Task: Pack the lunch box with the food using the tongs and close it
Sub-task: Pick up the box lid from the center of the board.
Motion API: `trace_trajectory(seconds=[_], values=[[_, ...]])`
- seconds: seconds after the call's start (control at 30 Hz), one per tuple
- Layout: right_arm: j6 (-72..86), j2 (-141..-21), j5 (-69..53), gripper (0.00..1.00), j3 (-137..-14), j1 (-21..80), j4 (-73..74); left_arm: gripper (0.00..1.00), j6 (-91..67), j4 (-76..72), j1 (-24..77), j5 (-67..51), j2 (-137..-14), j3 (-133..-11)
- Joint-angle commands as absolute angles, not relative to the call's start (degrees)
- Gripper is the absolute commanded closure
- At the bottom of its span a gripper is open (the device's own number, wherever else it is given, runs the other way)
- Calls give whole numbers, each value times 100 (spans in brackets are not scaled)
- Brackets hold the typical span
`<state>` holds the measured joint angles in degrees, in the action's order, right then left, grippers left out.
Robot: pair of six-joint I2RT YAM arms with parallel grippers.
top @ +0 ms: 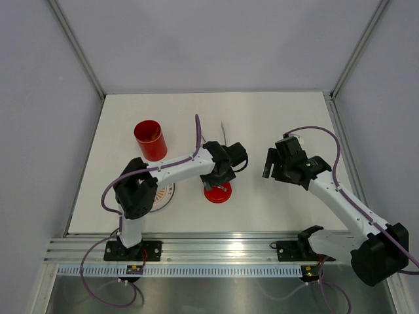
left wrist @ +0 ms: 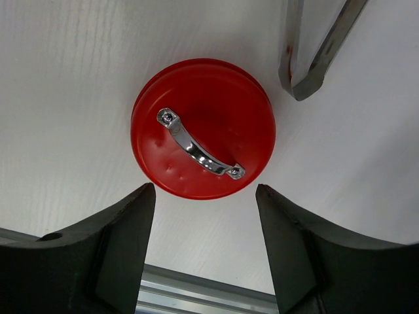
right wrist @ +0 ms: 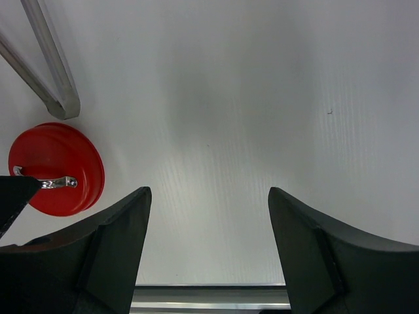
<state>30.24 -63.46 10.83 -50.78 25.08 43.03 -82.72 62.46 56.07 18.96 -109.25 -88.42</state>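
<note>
The red lunch box (top: 150, 139) stands upright and uncovered at the back left of the table. Its flat red lid (left wrist: 203, 127) lies on the table with a silver handle (left wrist: 200, 144) on top. My left gripper (left wrist: 205, 196) hovers over the lid, jaws apart and empty. The silver tongs (left wrist: 308, 72) lie just beyond the lid, joined end toward it. In the top view the lid (top: 217, 191) sits under my left gripper (top: 219, 180). My right gripper (right wrist: 206, 196) is open over bare table, right of the lid (right wrist: 55, 169) and tongs (right wrist: 55, 98). What looks like food shows inside the lunch box.
A clear round plate (top: 162, 195) with an orange pattern lies near the front left, mostly hidden under the left arm. The metal rail (top: 216, 248) runs along the table's near edge. Grey walls close in the back and sides.
</note>
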Motion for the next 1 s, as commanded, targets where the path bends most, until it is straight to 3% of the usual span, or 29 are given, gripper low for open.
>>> trace_trajectory(seconds=[0.0, 0.37, 0.5, 0.8, 0.97], values=[[3015, -6231, 958, 20, -5036, 2479, 4166, 35, -8648, 5968, 5616, 2153, -10951, -8719], [2971, -6135, 914, 20, -4966, 2479, 4157, 44, -8859, 5713, 5625, 2109, -11364, -8455], [2953, -6135, 897, 20, -4957, 2479, 4157, 55, -8816, 5748, 5625, 2092, -11400, -8438], [2962, -6161, 861, 20, -4948, 2479, 4087, 99, -8517, 6178, 5695, 2364, -10653, -8130], [2944, -6187, 809, 20, -4975, 2479, 4069, 100, -7351, 6733, 5827, 2804, -9898, -8367]])
